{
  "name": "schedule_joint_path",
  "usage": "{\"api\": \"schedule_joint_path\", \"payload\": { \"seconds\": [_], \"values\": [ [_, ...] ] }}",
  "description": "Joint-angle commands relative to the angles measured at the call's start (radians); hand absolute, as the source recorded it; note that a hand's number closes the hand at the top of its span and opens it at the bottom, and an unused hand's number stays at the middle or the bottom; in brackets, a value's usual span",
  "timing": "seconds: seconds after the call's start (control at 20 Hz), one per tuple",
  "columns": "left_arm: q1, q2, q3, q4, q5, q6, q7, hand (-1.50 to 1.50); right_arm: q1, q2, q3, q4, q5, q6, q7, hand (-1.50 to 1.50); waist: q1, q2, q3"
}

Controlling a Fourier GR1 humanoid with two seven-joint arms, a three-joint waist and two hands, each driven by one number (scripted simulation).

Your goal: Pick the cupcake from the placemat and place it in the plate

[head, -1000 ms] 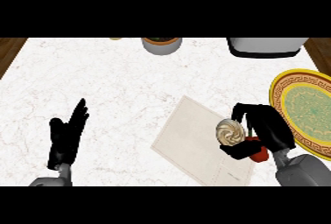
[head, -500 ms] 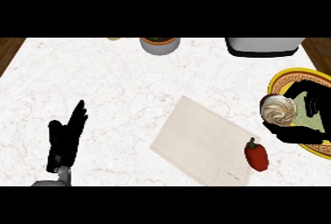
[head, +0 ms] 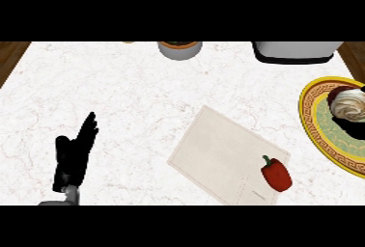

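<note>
We see the cupcake [head: 347, 103] held over the plate [head: 311, 120] at the table's [head: 143, 96] right edge. Our left hand [head: 73, 157] rests far across, fingers [head: 86, 135] straight, well apart from it; our right hand is partly in sight. A red pepper [head: 276, 174] lies on the placemat [head: 217, 154].

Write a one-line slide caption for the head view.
Cupcake is held over the yellow-rimmed plate; a red pepper remains on the placemat; the left hand rests open.

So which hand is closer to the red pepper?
Only the left hand shows fully, resting open far to the left of the red pepper on the placemat. The right hand isn't clearly visible.
</note>
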Motion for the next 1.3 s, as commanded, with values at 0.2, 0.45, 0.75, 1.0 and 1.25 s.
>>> {"api": "schedule_joint_path", "payload": {
  "seconds": [0.2, 0.45, 0.75, 1.0, 1.25],
  "values": [
    [-0.012, 0.007, 0.022, -0.021, -0.007, -0.011, 0.024, 0.0, -0.16, -0.038, -0.1, 0.37, 0.003, 0.048, -0.149, 1.5, 0.01, 0.002, 0.0],
    [-0.092, -0.03, 0.017, 0.045, -0.024, 0.013, 0.046, 0.0, -0.174, -0.024, -0.095, 0.605, 0.066, -0.011, -0.291, 1.5, 0.01, 0.005, 0.001],
    [-0.079, -0.019, 0.028, 0.039, 0.001, -0.024, 0.054, 0.0, -0.227, -0.005, -0.061, 0.786, 0.056, 0.098, -0.361, 1.5, 0.009, 0.003, 0.001],
    [-0.121, -0.032, 0.017, 0.042, -0.024, -0.001, 0.053, 0.0, -0.321, -0.105, -0.044, 1.036, 0.079, 0.268, -0.447, -1.5, 0.024, 0.011, 0.002],
    [-0.05, -0.026, 0.008, 0.012, -0.026, -0.023, 0.028, 0.0, -0.411, -0.067, -0.049, 1.189, 0.097, 0.244, -0.615, -1.5, 0.025, 0.008, 0.002]
  ]
}}
